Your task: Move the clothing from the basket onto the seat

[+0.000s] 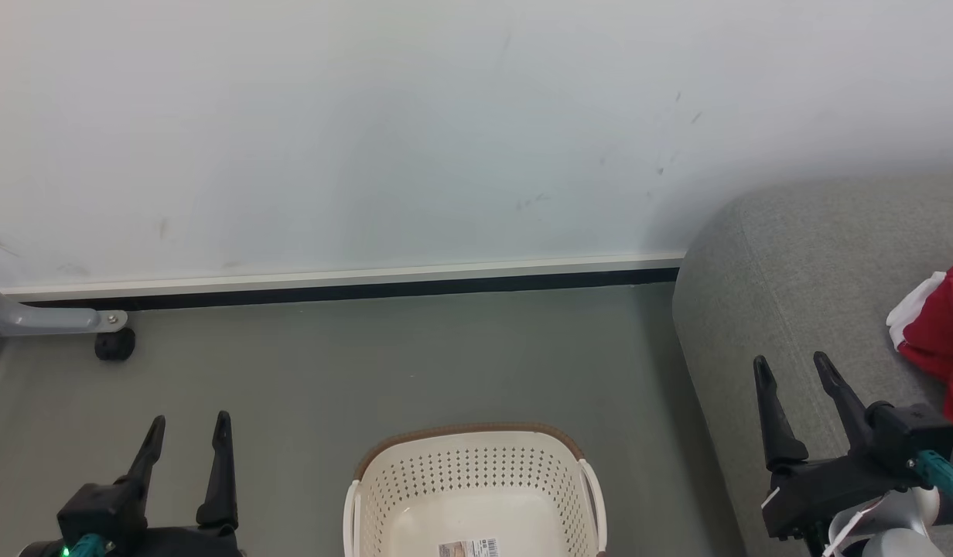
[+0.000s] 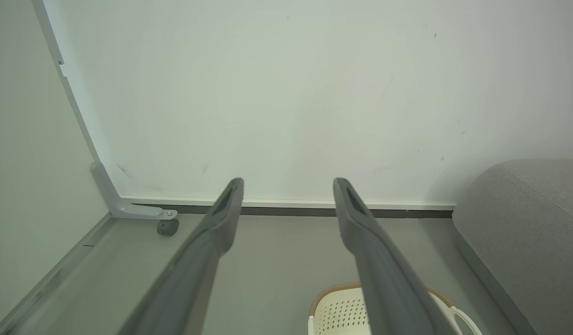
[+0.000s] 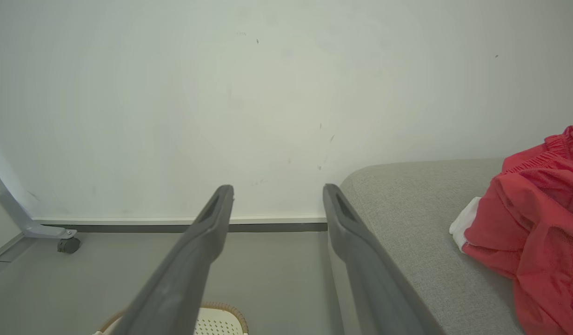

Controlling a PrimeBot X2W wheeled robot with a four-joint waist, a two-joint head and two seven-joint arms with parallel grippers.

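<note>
The clothing [image 1: 941, 325] is laid on the seat [image 1: 794, 294] at the right edge. The basket [image 1: 476, 472], bottom centre, is seen bare, so the left gripper [image 1: 191, 420] and right gripper [image 1: 790, 360] are held spread, empty.

red clothing [image 1: 944, 325] with white trim, grey seat [image 1: 801, 278], cream perforated basket [image 1: 476, 487] rimmed brown.

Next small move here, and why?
Probably tilt the head down to check the basket: its visible floor looks empty, but its near part is cut off. The clothing already lies on the seat, and the left gripper and right gripper are open, holding nothing.
</note>
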